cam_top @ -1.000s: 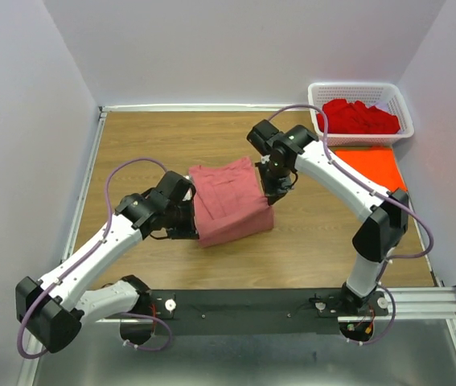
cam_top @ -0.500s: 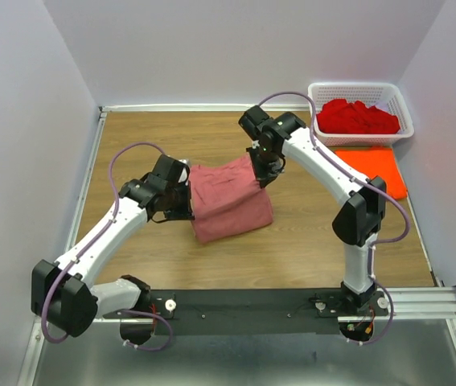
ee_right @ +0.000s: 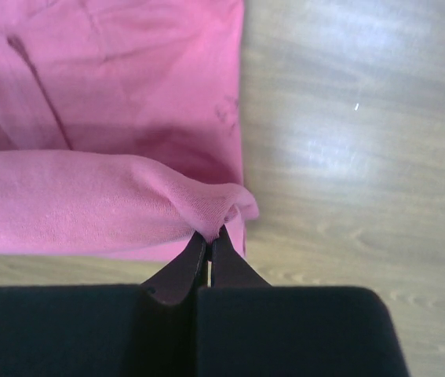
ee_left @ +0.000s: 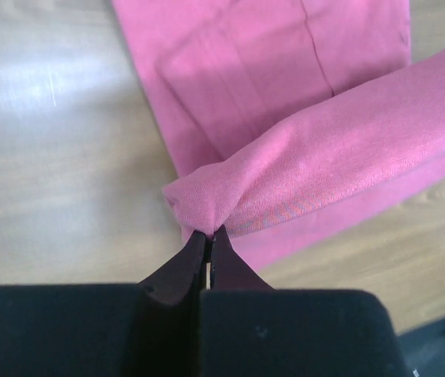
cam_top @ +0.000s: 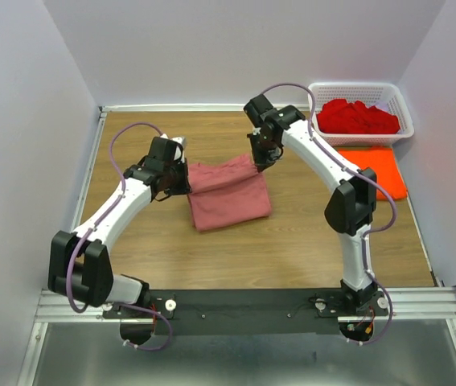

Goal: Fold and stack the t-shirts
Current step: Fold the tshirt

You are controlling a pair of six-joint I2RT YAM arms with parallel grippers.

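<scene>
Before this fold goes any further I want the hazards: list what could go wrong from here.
1. The left tool and right tool each pinch only a small tuck of the pink t-shirt at the very tips, so either corner might slip out.
2. The lifted edge is rolled into a tube between them, so the fold could land bunched or crooked.

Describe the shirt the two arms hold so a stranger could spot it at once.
On the wooden table, look between the two arms. The pink shirt lies there, a fold pinched at each end by the left gripper and right gripper. The orange shirt lies untouched at right; the red shirts fill the basket.
</scene>
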